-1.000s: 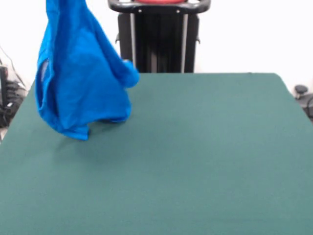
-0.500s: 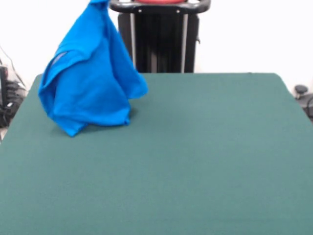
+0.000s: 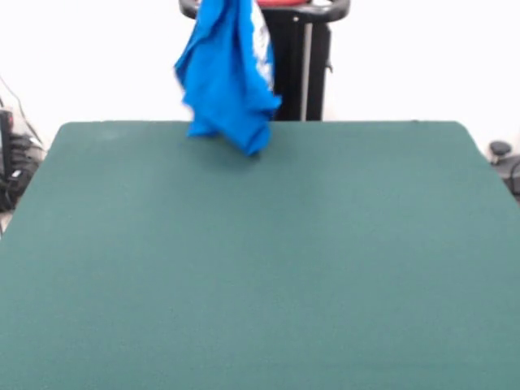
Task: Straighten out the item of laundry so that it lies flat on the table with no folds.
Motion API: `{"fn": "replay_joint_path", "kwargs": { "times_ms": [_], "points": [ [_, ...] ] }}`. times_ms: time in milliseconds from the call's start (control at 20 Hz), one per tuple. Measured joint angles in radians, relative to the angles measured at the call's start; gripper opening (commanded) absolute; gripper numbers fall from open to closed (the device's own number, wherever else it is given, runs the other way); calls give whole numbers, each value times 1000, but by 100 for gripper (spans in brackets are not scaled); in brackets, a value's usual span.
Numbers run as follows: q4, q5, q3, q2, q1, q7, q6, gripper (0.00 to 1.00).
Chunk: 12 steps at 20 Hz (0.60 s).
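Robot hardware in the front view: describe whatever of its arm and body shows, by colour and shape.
Little shows. A black pedestal with a pale upright bar stands behind the table, topped by a rounded black rim and a strip of red. The hanging blue shirt covers part of it. No gripper or markings are visible.

The bright blue T-shirt [image 3: 226,77] is seen hanging in the air, bunched up in long folds, with a bit of white print showing. It is held up over the far edge of the big green table [image 3: 260,268].
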Motion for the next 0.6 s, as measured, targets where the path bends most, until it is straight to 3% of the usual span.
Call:
{"fn": "replay_joint_path", "kwargs": {
  "times_ms": [150, 350, 500, 600],
  "points": [
    [-32, -1, 20, -9, 0, 0, 137, 0],
    [-75, -8, 28, -14, -1, 0, 195, 0],
    [-108, -22, 32, 4, -2, 0, 162, 0],
    [-126, -38, 32, 40, -3, 0, 40, 0]
  ]
}}
